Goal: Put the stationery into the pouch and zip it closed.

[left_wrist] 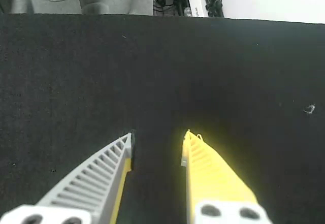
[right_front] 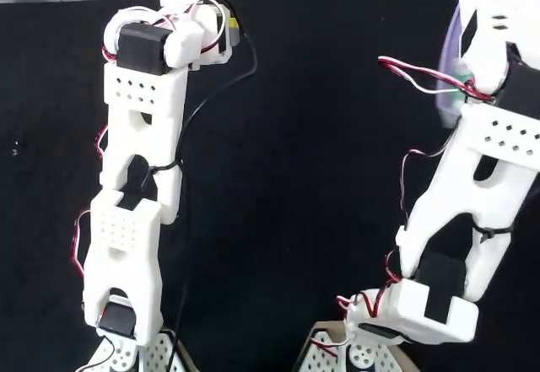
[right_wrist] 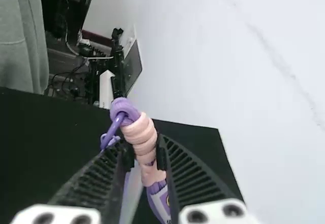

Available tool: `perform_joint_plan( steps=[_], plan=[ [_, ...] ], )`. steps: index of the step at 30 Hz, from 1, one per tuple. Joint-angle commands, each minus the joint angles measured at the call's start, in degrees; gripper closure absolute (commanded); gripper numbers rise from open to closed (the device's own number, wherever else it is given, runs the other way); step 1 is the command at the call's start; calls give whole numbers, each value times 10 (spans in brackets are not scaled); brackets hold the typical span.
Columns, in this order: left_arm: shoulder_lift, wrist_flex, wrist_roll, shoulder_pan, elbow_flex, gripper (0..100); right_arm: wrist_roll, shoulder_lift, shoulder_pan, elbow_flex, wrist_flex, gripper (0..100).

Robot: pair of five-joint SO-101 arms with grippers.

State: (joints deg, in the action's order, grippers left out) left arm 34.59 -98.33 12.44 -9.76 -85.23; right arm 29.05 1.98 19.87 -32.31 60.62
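One item in hand: grips pink-ribbed, purple-looped end of purple pouch tight in right claw (right_wrist: pixel 143 151), raised near table's (right_wrist: pixel 45 127) far right corner. Holds left claw (left_wrist: pixel 158 134) agape with nothing between, high over the black top, left side. Seems late going: no loose stationery left on the table. Past the far edge, white wall (right_wrist: pixel 244 56) and tangled cables (right_wrist: pixel 76 71).

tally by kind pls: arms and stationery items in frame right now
Arms: 2 (left arm, right arm)
Pens: 0
Total: 2
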Motion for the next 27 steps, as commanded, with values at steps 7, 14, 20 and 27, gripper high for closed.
perform_joint_plan(
  steps=[7, 14, 20, 27],
  plan=[
    [-7, -4, -4, 12, -24, 834, -63, 44, -99, 71, 22, 988],
    [-7, -25, -4, 58, -27, 834, -127, 65, -193, 99, 98, 988],
    [-7, -25, -4, 107, -22, 834, -142, 133, -291, 203, 109, 988],
    [-7, -25, -5, 142, -21, 834, -142, 239, -382, 410, 13, 988]
  ],
)
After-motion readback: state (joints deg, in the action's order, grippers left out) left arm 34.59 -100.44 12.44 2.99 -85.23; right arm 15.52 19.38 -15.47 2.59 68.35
